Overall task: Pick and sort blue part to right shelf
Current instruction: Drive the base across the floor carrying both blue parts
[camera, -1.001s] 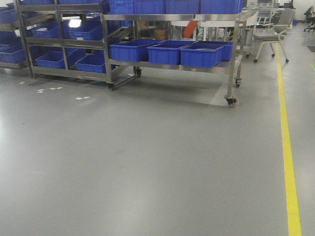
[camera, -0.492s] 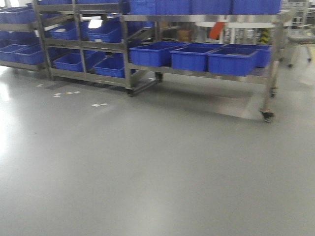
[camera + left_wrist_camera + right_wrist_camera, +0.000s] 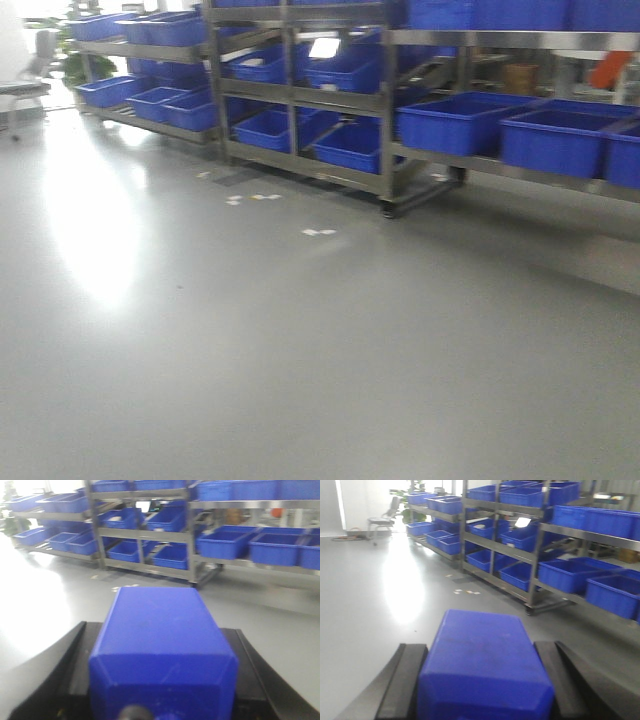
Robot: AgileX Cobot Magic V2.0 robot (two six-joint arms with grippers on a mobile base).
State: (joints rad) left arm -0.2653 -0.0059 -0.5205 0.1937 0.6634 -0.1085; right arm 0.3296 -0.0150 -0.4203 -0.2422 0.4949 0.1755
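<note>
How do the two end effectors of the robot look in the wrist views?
Both the left end effector and the right end effector have two matte black fingers, long and flat, widening toward the camera. No cables or markings are visible.

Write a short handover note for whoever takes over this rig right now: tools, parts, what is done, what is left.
Left tool: shut on a blue part.
Right tool: shut on a second blue part.
Right shelf: ahead across the grey floor, at the right of the front view, blue bins on it.
Done: both parts picked.
Left: reach the shelf and set the parts down there.
</note>
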